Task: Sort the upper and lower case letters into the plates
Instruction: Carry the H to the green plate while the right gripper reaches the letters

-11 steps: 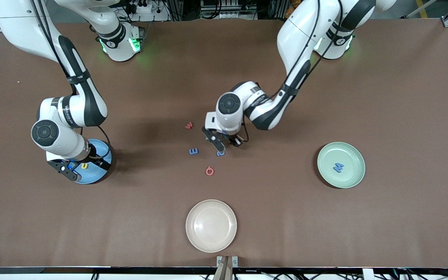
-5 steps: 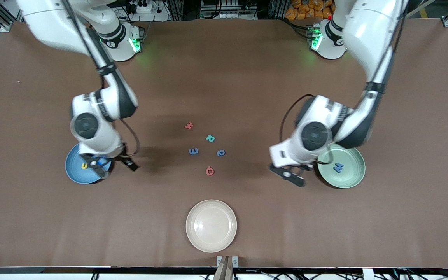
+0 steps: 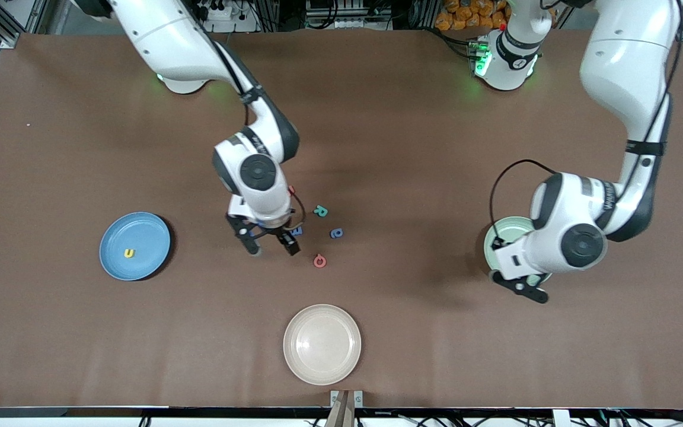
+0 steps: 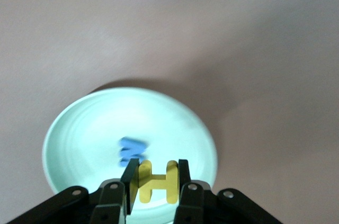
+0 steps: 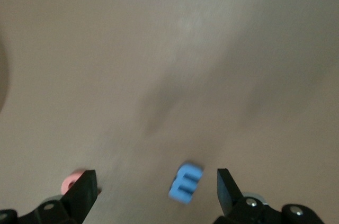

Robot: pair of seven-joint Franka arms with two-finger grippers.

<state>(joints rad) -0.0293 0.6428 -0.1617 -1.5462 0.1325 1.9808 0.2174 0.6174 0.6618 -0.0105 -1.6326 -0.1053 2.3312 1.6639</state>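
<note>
My left gripper (image 3: pixel 526 288) hangs over the edge of the pale mint plate (image 3: pixel 504 228) that lies nearer the front camera, shut on a yellow letter H (image 4: pixel 158 181). A blue M (image 4: pixel 132 151) lies in that mint plate (image 4: pixel 79 128). My right gripper (image 3: pixel 271 244) is open, low over the loose letters in the middle of the table. A blue E (image 5: pixel 185 182) lies between its fingers and a red letter (image 5: pixel 71 182) by one fingertip. Beside them lie a teal R (image 3: pixel 320 210), a small blue letter (image 3: pixel 336 233) and a red Q (image 3: pixel 319 260). The blue plate (image 3: pixel 146 237) holds a yellow u (image 3: pixel 130 253).
A cream-beige plate (image 3: pixel 322 344) sits near the table's front edge, nearer the front camera than the letters. Another red letter (image 3: pixel 291 190) peeks out beside the right arm's wrist.
The right arm swung from the blue plate to the letters in the middle, jaws still open. The left arm went from the letter cluster to over the mint plate, still shut.
</note>
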